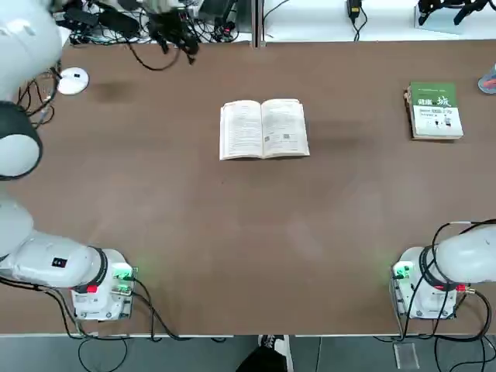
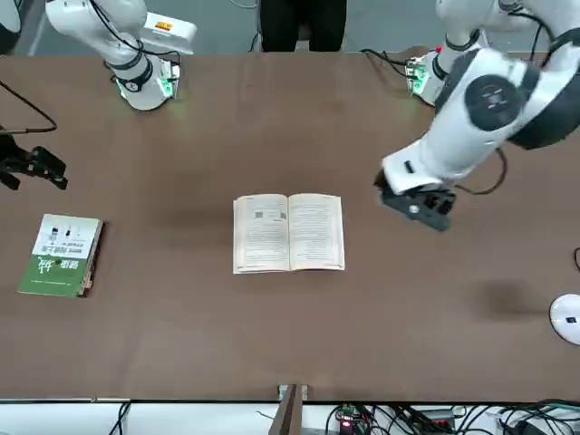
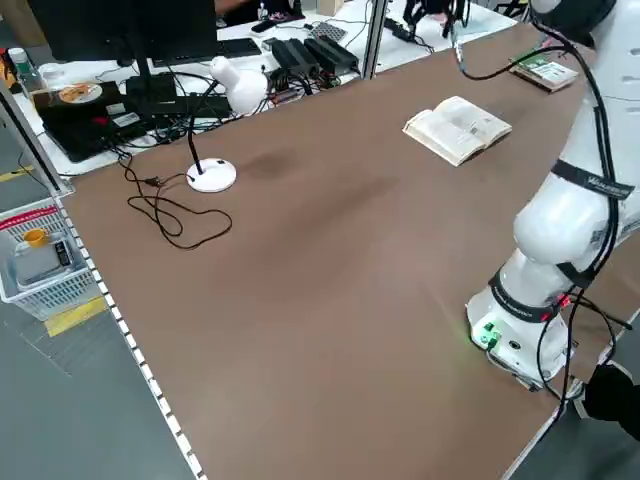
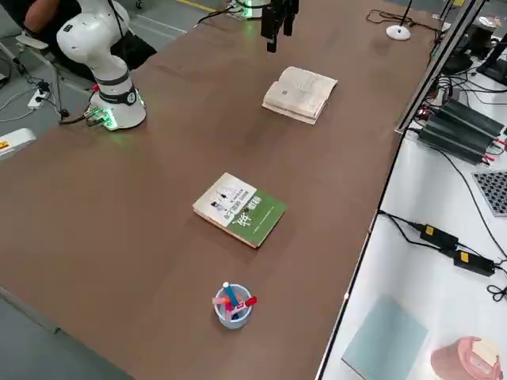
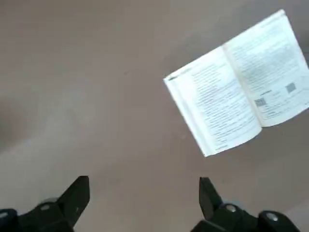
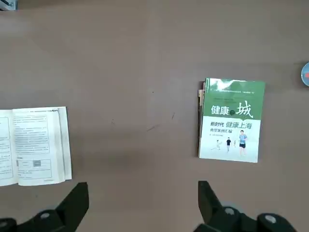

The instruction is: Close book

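Brown tabletop [image 1: 232, 209] stretches between my two arms, with a white desk [image 4: 412, 277] of cables along its far side. On it, near the far edge and about midway across, the book [image 1: 263, 130] lies open and face up, its cream pages spread to both sides of the spine. I hold my left gripper [image 5: 145, 193] above the table, to the left of the book and apart from it, its fingers wide open with nothing between them. My right gripper [image 6: 143, 198] hangs above the table on the other side, also wide open and empty. Over on the right lies the green-covered book [image 1: 435, 111], closed, with a cup of markers [image 4: 234, 307] farther right. A round white base [image 1: 73, 80] stands at the far left.
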Controlling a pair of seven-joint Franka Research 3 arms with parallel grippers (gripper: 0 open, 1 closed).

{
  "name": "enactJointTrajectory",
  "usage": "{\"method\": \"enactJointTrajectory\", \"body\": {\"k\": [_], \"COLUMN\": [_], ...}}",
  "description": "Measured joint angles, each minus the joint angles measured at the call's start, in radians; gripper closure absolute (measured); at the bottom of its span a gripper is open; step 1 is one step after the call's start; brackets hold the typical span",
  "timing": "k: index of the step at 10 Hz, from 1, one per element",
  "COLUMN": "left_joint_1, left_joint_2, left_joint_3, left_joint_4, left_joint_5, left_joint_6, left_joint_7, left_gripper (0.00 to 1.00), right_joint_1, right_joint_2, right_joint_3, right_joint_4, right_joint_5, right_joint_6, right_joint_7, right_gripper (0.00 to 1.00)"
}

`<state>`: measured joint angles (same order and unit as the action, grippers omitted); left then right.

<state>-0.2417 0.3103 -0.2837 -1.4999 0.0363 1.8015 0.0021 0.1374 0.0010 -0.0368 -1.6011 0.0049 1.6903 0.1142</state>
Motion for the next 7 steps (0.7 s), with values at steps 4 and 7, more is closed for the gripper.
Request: {"method": "enactJointTrajectory", "body": {"k": [4,7], "left_joint_1": [-0.042,-0.058], "left_joint_2": [0.076,0.117], "left_joint_3": [-0.001,-0.001], "left_joint_4": [0.004,0.007], "left_joint_5": [0.037,0.038], "left_joint_6": [0.069,0.124], "left_joint_7": [0.009,0.017], "left_gripper": [0.00,0.00], "right_joint_1": [0.001,0.009], "right_joint_2": [0.007,0.051], "right_joint_3": [0.000,0.001], "right_joint_4": [-0.032,-0.073], "right_joint_5": [0.001,0.002], "right_joint_6": [0.059,0.143], "right_joint_7": [0.000,0.000], "right_gripper": [0.00,0.00]}}
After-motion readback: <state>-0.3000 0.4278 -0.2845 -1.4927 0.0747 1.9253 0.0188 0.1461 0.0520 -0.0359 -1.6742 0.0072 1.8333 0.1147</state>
